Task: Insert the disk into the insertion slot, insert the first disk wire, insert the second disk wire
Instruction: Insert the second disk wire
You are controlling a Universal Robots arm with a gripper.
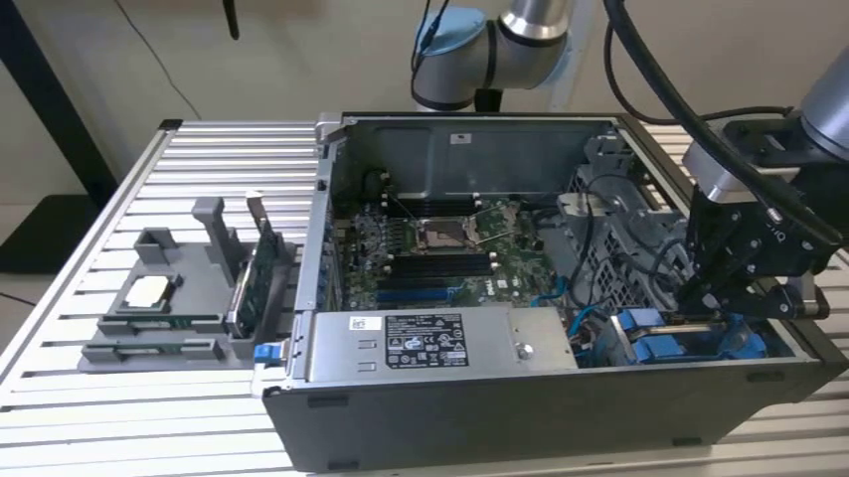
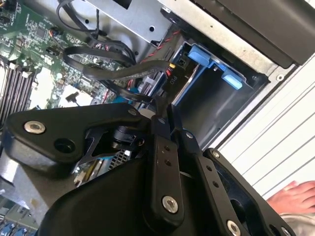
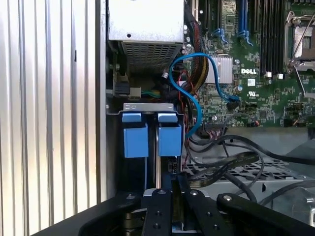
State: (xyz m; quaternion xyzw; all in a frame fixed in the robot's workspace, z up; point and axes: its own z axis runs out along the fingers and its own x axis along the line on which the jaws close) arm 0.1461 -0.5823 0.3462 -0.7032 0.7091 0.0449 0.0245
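My gripper point(image 1: 703, 310) hangs inside the open computer case, at its front corner on the exterior view's right, just above the insertion slot point(image 1: 690, 343). In both wrist views the fingers point(image 2: 162, 147) stand close together, shut on the end of a flat black disk wire point(image 2: 113, 73) point(image 3: 231, 163). The metal insertion slot point(image 3: 147, 107) holds two bright blue carrier ends point(image 3: 170, 138) side by side. The disk bodies behind them are hidden. A thin blue wire point(image 3: 197, 93) loops from the motherboard down beside the slot.
The motherboard point(image 1: 438, 248) lies in the case's middle and the silver power supply point(image 1: 438, 343) at its front. A grey plastic holder point(image 1: 173, 308) with cards stands on the slatted table at the exterior view's left. A person's hand point(image 2: 295, 194) rests outside the case.
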